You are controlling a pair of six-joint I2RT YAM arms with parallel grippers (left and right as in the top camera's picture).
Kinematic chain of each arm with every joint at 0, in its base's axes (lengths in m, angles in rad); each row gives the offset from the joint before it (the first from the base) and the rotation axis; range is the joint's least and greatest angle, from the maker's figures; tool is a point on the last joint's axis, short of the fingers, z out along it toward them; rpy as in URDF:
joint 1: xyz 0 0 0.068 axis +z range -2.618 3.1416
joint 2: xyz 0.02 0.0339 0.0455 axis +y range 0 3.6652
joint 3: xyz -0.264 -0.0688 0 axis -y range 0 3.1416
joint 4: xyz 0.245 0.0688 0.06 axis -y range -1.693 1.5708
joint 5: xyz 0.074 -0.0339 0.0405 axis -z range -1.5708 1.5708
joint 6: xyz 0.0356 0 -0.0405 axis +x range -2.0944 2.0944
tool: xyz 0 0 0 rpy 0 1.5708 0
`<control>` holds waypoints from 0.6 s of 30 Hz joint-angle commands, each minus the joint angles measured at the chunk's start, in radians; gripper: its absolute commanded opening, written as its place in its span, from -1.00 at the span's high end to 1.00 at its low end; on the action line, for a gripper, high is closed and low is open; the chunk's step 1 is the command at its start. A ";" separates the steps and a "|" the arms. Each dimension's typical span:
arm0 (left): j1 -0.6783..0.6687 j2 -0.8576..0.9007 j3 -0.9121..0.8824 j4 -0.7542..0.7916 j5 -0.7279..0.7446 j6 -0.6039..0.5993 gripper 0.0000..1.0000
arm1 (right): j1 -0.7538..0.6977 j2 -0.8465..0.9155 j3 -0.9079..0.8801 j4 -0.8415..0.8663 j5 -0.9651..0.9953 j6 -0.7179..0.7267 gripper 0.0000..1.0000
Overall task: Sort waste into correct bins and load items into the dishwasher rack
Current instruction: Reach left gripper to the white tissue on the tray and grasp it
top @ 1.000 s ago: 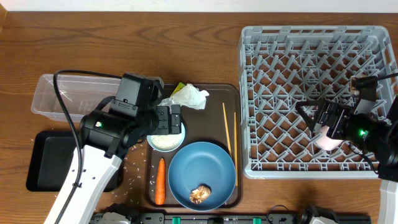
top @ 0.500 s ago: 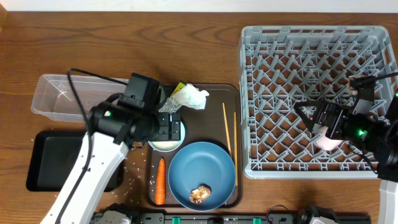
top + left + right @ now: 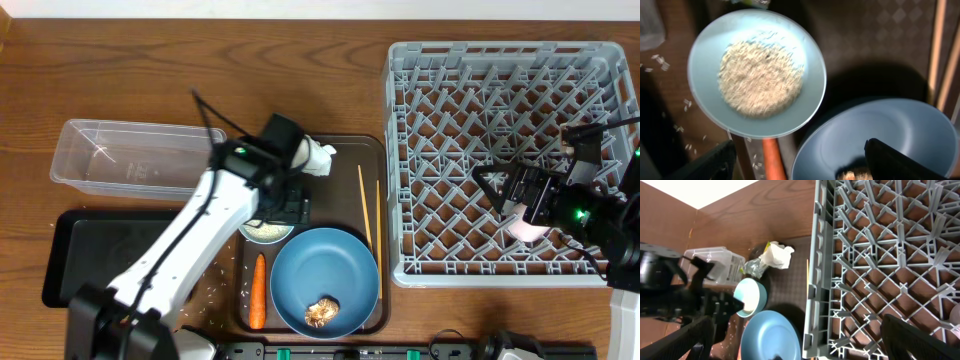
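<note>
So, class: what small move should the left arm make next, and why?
Probably lower the left gripper onto the rim of the bowl and close. It hovers open near the bowl's edge, holding nothing, and the rice inside is not yet emptied.

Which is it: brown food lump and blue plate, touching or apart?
Touching. The overhead view shows the brown food lump lying on the blue plate, near its lower rim.

grey plastic rack (image 3: 510, 150), glossy blue plate (image 3: 325, 275), wood-grain table (image 3: 200, 70)
</note>
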 commanded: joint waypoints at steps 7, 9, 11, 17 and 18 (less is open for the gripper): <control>-0.014 0.132 0.002 0.093 -0.056 -0.062 -0.49 | 0.008 0.000 0.010 -0.014 0.025 -0.024 -0.98; -0.014 0.142 0.002 0.104 -0.057 -0.062 -0.46 | 0.008 0.000 0.010 -0.015 0.025 -0.024 -0.99; -0.014 0.140 0.003 0.108 -0.057 -0.061 -0.42 | 0.008 0.000 0.010 -0.015 0.025 -0.024 -0.99; -0.014 0.082 0.046 0.096 -0.045 -0.061 -0.34 | 0.008 0.000 0.010 -0.014 0.025 -0.024 -0.98; -0.014 0.068 0.058 0.106 -0.045 -0.058 -0.34 | 0.008 0.000 0.010 -0.013 0.025 -0.024 -0.98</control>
